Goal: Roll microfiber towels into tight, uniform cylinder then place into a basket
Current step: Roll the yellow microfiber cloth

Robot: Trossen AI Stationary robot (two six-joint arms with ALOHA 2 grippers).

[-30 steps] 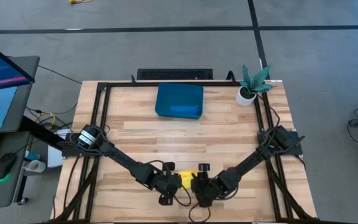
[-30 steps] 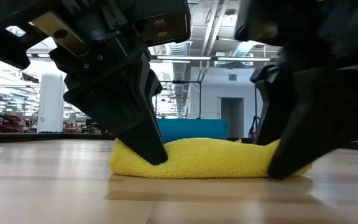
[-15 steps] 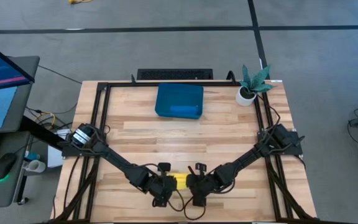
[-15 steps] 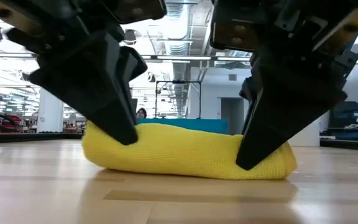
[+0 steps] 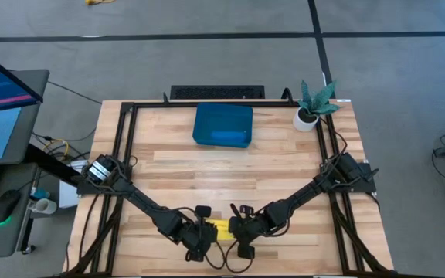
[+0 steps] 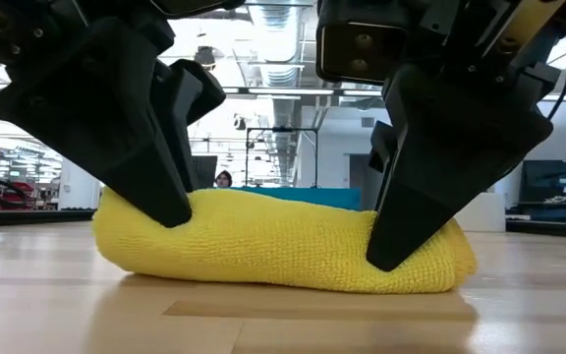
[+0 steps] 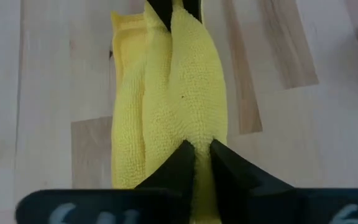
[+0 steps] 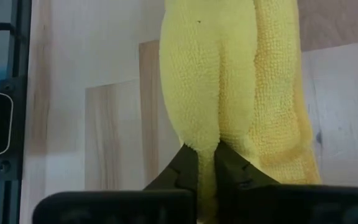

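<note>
The rolled yellow towel [image 5: 221, 227] lies at the table's [image 5: 284, 154] six o'clock edge. My left end effector [image 7: 199, 163] and right end effector [image 8: 207, 163] each pinch an end; I should lift evenly, keeping the roll tight.

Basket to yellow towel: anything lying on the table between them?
No. In the high view only bare wood lies between the basket and the yellow towel, held at the near edge.

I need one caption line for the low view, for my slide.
Left end effector and right end effector each pinch one end of the rolled yellow towel on the wooden table.
</note>
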